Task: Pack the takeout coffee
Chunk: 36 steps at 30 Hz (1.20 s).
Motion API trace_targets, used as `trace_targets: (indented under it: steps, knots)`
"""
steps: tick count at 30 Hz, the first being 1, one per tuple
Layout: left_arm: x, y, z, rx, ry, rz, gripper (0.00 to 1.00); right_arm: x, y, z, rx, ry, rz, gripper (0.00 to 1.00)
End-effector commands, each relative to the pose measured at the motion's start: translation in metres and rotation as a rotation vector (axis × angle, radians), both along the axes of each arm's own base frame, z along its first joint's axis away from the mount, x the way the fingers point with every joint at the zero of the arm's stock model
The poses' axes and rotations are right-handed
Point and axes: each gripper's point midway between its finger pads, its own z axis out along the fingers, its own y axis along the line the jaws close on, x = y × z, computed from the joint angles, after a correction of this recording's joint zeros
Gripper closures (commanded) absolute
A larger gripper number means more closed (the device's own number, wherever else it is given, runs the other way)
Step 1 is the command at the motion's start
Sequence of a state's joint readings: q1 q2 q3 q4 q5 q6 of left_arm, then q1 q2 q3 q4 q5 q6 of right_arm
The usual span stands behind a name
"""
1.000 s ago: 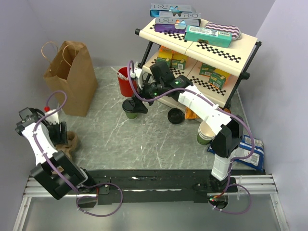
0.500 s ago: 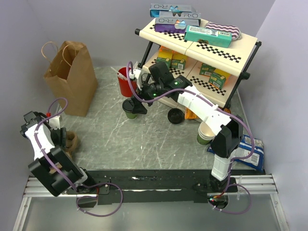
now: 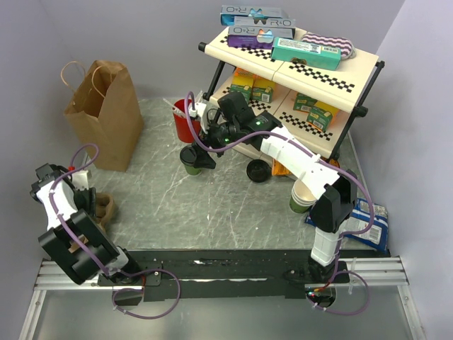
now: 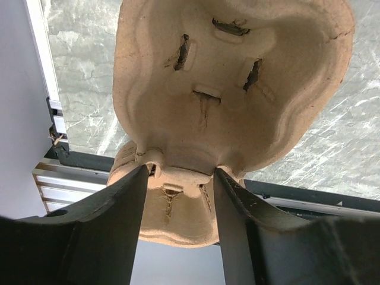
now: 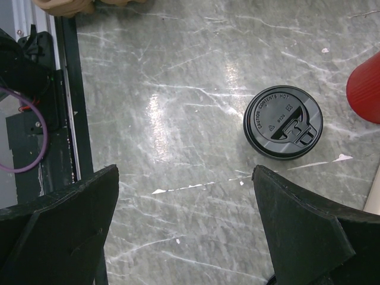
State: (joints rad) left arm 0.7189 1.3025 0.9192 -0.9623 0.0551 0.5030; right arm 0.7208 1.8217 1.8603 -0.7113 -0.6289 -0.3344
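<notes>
Toward the back of the bench (image 3: 212, 205), just in front of the red cup (image 3: 182, 122), the takeout coffee (image 3: 191, 160) is found standing upright, its black lid (image 5: 283, 122) pressed on. Over it the right tool (image 5: 184, 169) is held with its jaws spread fully apart and nothing between them. In the wrist view the lid is seen beyond the fingertips and nearer one finger than the other, so the cup is not yet straddled. At the near left edge the left tool (image 4: 181, 172) is closing on the narrow waist of a moulded pulp cup carrier (image 4: 231, 89), with a finger on either side but not yet gripping it.

The cup is judged to be light and thin-walled. Whether it is filled cannot be told, so it should be treated as though liquid could slosh. Paper walls will give under a hard squeeze, and a snapped-on lid can be popped off by that same pressure. The lid's smooth plastic is judged a poor place to be gripped. A hold is better taken on the green wall, a little below the lid's rim, with moderate force and the cup kept upright. The red cup stands close by and could be knocked, so the fingers should be brought in from the open sides.
</notes>
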Motion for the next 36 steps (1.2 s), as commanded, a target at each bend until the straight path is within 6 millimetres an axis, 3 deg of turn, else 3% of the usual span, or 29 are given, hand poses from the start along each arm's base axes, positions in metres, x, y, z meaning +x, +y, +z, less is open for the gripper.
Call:
trace_targets:
  steps: [1,18,23,25,26,30,33,35,36]
  knots:
    - [0.004,-0.002,-0.003,-0.016,-0.020,0.007,0.47,-0.003,0.003,0.014,0.027,-0.038,0.013,0.00]
    - [0.006,-0.006,-0.005,-0.053,-0.009,0.001,0.64,-0.003,0.003,0.011,0.016,-0.040,0.012,0.00]
    - [0.010,-0.002,0.011,-0.028,-0.032,0.006,0.71,-0.003,0.003,0.010,0.016,-0.041,0.013,0.00]
    - [0.011,-0.002,0.025,-0.030,-0.041,-0.011,0.84,-0.003,0.003,0.012,0.018,-0.043,0.013,0.00]
    - [0.011,-0.003,0.031,-0.032,-0.039,-0.017,0.99,-0.003,0.003,0.012,0.016,-0.043,0.014,0.00]
    - [0.010,-0.007,0.046,-0.079,-0.038,-0.074,0.99,-0.004,0.003,0.011,0.013,-0.044,0.016,0.00]
    - [0.001,0.019,0.043,0.032,0.059,-0.055,0.99,-0.004,0.003,0.010,0.014,-0.037,0.017,0.00]
    - [0.010,0.002,0.056,-0.091,-0.002,-0.082,0.99,-0.004,0.004,0.010,0.016,-0.039,0.015,0.00]
    - [0.019,0.005,0.072,-0.097,-0.042,-0.066,0.99,-0.004,0.004,0.011,0.018,-0.043,0.014,0.00]
